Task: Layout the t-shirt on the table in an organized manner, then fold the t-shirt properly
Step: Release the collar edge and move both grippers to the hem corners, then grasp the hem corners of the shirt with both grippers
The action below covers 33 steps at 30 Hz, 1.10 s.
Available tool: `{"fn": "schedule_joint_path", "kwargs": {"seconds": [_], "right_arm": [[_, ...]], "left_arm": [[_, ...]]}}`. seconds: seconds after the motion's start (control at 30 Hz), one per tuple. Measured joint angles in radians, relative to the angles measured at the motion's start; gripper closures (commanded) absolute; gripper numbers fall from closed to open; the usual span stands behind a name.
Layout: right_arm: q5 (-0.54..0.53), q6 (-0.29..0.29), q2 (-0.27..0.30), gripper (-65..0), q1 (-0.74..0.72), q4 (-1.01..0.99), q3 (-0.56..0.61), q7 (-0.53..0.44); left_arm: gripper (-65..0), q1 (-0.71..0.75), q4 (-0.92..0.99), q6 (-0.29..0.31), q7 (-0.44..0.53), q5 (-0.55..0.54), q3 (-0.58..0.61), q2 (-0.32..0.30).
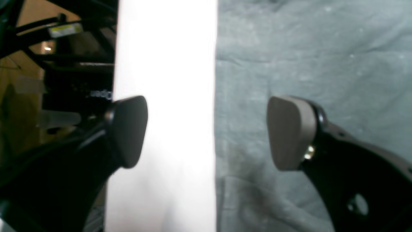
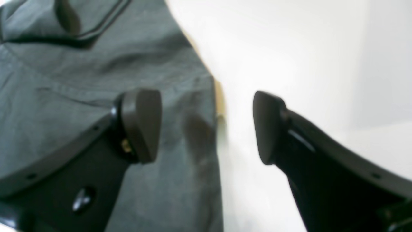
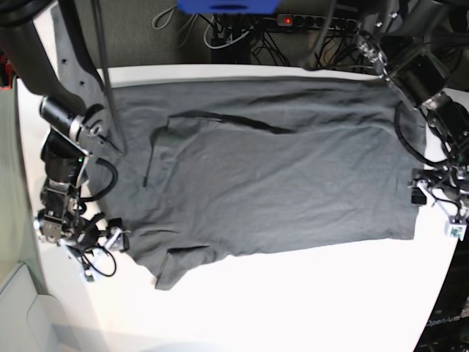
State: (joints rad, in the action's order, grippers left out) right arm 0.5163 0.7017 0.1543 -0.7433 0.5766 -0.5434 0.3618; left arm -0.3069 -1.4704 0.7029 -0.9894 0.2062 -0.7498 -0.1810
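The dark grey t-shirt (image 3: 271, 176) lies spread flat on the white table (image 3: 293, 301), collar toward the left and hem toward the right. My left gripper (image 3: 418, 194) hovers open at the hem. In the left wrist view it (image 1: 209, 132) straddles the fabric's edge, one pad over the t-shirt (image 1: 305, 48) and one over the bare table (image 1: 164, 96). My right gripper (image 3: 121, 238) is open at the near sleeve. In the right wrist view it (image 2: 206, 127) also straddles the edge, between t-shirt (image 2: 96, 80) and table (image 2: 289, 48). Nothing is held.
A blue object (image 3: 227, 6), a power strip (image 3: 308, 20) and cables sit behind the table's far edge. The table's right edge and the dark frame below it (image 1: 64, 64) show in the left wrist view. White tabletop runs along the front of the shirt.
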Motion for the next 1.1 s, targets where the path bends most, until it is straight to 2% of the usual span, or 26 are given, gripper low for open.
{"fn": "schedule_joint_path", "kwargs": {"seconds": [0.4, 0.47, 0.53, 0.7, 0.9, 1.1], "right_arm": [[-0.004, -0.003, -0.023, -44.4, 0.066, -0.002, 0.000, -0.012], [-0.004, -0.003, -0.025, -40.2, 0.068, -0.001, 0.000, -0.013], [-0.005, -0.003, -0.025, -31.0, 0.073, -0.001, 0.000, -0.032], [-0.002, -0.003, -0.049, -1.3, 0.083, -0.001, -0.001, -0.086], [-0.001, -0.003, -0.042, 0.0, 0.090, -0.001, -0.002, -0.101], [-0.023, -0.003, -0.010, 0.0, 0.116, 0.001, -0.005, -0.127]], "left_arm": [[-56.3, 0.002, 0.003, 0.000, 0.003, 0.000, 0.000, 0.010], [-56.3, 0.000, 0.003, 0.000, 0.003, 0.000, 0.000, 0.010], [-56.3, -0.004, 0.003, 0.000, 0.004, 0.000, 0.000, 0.009], [-56.3, -0.010, 0.058, -0.002, 0.064, 0.003, 0.000, 0.000], [-56.6, -0.024, 0.104, 0.000, 0.093, 0.007, 0.000, -0.008], [-56.7, -0.053, 0.124, -0.002, 0.167, 0.006, -0.001, -0.013]]}}
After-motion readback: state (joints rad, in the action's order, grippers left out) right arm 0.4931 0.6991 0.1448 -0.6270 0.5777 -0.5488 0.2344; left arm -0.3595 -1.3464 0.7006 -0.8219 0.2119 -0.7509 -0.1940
